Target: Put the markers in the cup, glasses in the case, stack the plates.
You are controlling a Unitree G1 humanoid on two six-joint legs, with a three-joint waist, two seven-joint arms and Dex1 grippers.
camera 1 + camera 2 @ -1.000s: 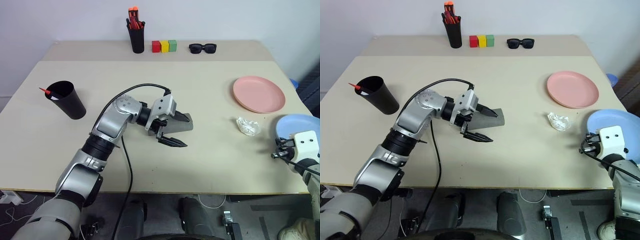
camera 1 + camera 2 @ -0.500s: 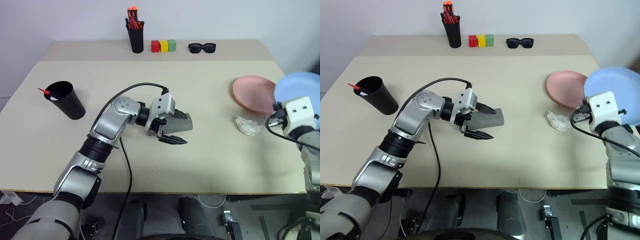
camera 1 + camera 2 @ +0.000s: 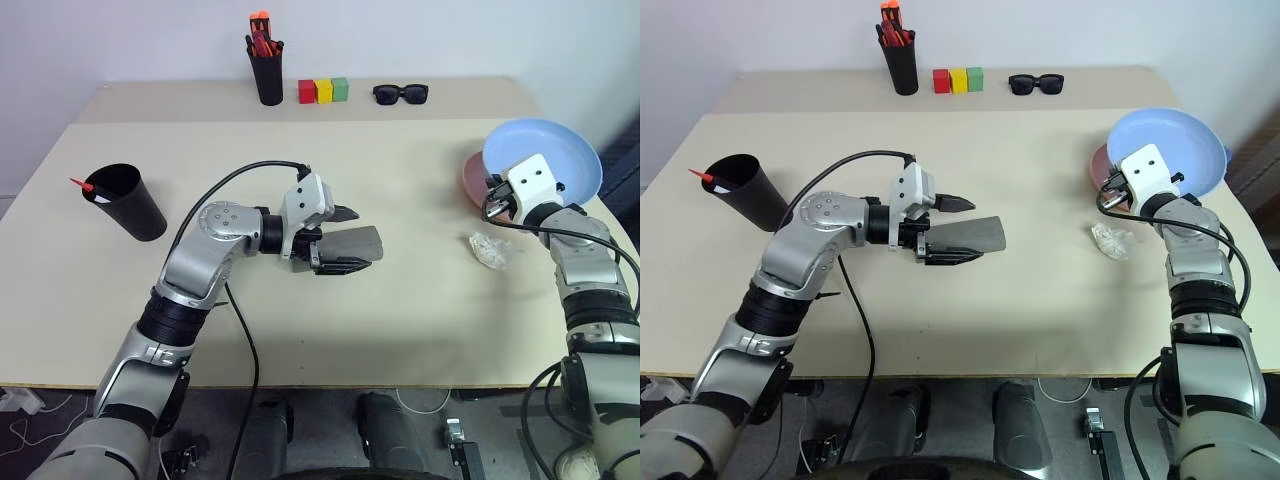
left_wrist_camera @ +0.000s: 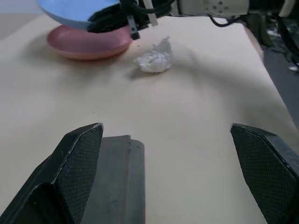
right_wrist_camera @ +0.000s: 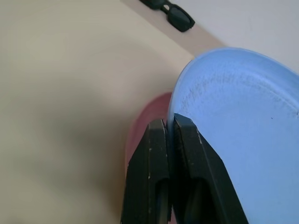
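Over at 3 o'clock on the desk point(image 3: 420, 300), right end effector point(image 5: 170, 135) is clamped on the blue plate's point(image 3: 555, 160) rim, holding it tilted above the pink plate point(image 4: 88, 43), crumpled tissue point(image 3: 492, 250) just beside. Mid-desk, left end effector point(image 3: 340, 240) sits wide apart, straddling the closed grey case point(image 3: 355, 240). Cup point(image 3: 125, 200) with both markers point(image 3: 85, 185) is at 9 o'clock, sunglasses point(image 3: 400, 94) at 12

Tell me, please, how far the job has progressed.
Done: markers stand in the black cup; the grey case lies shut by the open left gripper. In hand: right gripper holds the blue plate above the pink plate. Left: setting it down.
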